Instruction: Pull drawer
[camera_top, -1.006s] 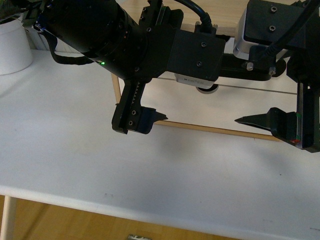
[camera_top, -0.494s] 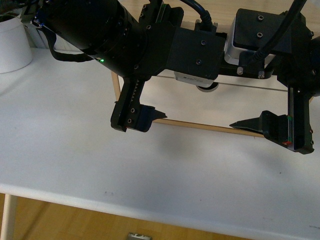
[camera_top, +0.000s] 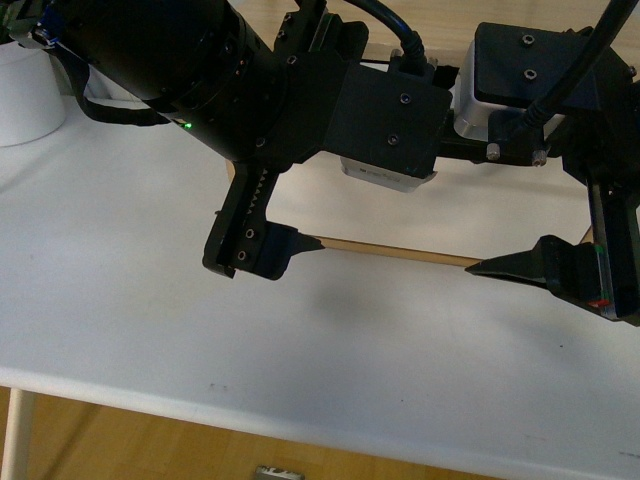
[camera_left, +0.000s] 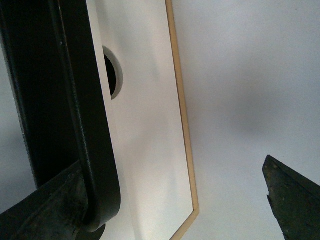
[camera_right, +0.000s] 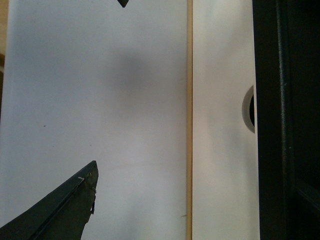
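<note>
Left wrist cam first: the left gripper (camera_left: 172, 187) is wide open. One finger (camera_left: 292, 205) hangs over the white table (camera_left: 250, 75) and the other sits right against the rounded end of the black bar handle (camera_left: 85, 100). That puts the drawer (camera_left: 145, 125) front, with its half-round notch (camera_left: 114, 72) and light wood edge (camera_left: 183, 125), between the jaws. Right wrist cam, same deal: the right gripper (camera_right: 177, 167) looks spread too, one finger over the table and the handle a dark band across from it, though I can't pick its other finger out of that black. Front cam: both arms crowd over the drawer and hide most of it, with the wood edge showing between the two near fingertips. My worry is that nothing's clamped, so a pull now would probably slip off the bar. Uneven tugging could also rack the drawer or drag the whole unit along the slick table. No readable writing, just a tiny mark on the pale module (camera_top: 385, 170) under the left wrist.
</note>
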